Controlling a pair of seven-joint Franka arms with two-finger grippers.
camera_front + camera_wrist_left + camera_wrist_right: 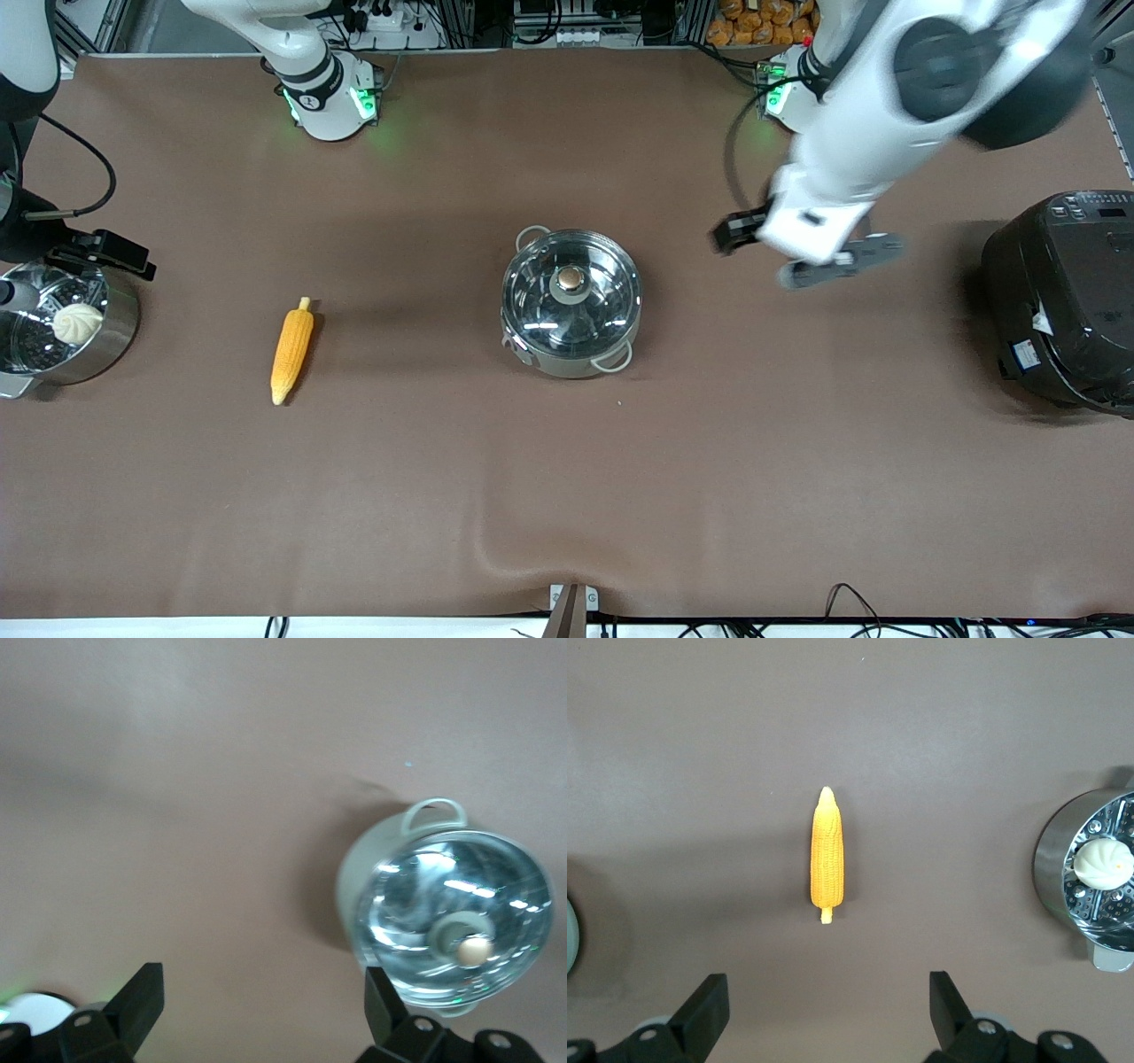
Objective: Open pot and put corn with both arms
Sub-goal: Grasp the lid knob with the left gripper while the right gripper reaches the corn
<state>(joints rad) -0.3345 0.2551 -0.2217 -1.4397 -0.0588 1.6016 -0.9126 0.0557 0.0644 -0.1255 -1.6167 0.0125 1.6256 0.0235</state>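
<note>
The steel pot (571, 306) stands mid-table with its glass lid on and a copper knob (570, 281) on top. It also shows in the left wrist view (443, 912). The corn (292, 352) lies on the mat toward the right arm's end, and it shows in the right wrist view (827, 855). My left gripper (842, 260) hangs open and empty over the mat beside the pot, toward the left arm's end; its jaws (263, 992) stand wide apart. My right gripper (102, 252) is high over the steamer's end of the table, and its jaws (830, 1001) are open and empty, short of the corn's stub end.
A steel steamer pot (120, 328) with a white bun (78, 323) stands at the right arm's end of the table, and its wall shows in the right wrist view (1059, 868). A big black rice cooker (1063, 301) stands at the left arm's end. A brown mat (567, 496) covers the table.
</note>
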